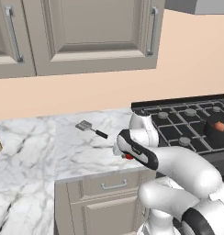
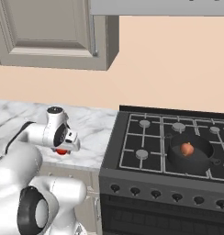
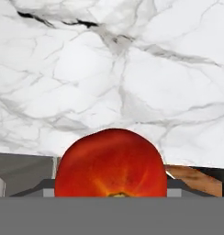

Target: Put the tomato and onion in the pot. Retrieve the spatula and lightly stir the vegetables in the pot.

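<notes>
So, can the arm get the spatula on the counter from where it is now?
Probably yes, but not right away. The spatula lies in the open on the marble counter, just beyond the claw, with nothing between. The claw, though, sits at the tomato, so that must go first.

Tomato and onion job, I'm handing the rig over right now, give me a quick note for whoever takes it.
Gripper: low over the marble counter, closed around the tomato, which is lifted off the counter.
Onion: already in the pot on the stove.
Spatula: lying on the counter behind the arm, untouched.
Done: onion in pot.
Left: carry the tomato to the pot, fetch the spatula, stir lightly.
</notes>
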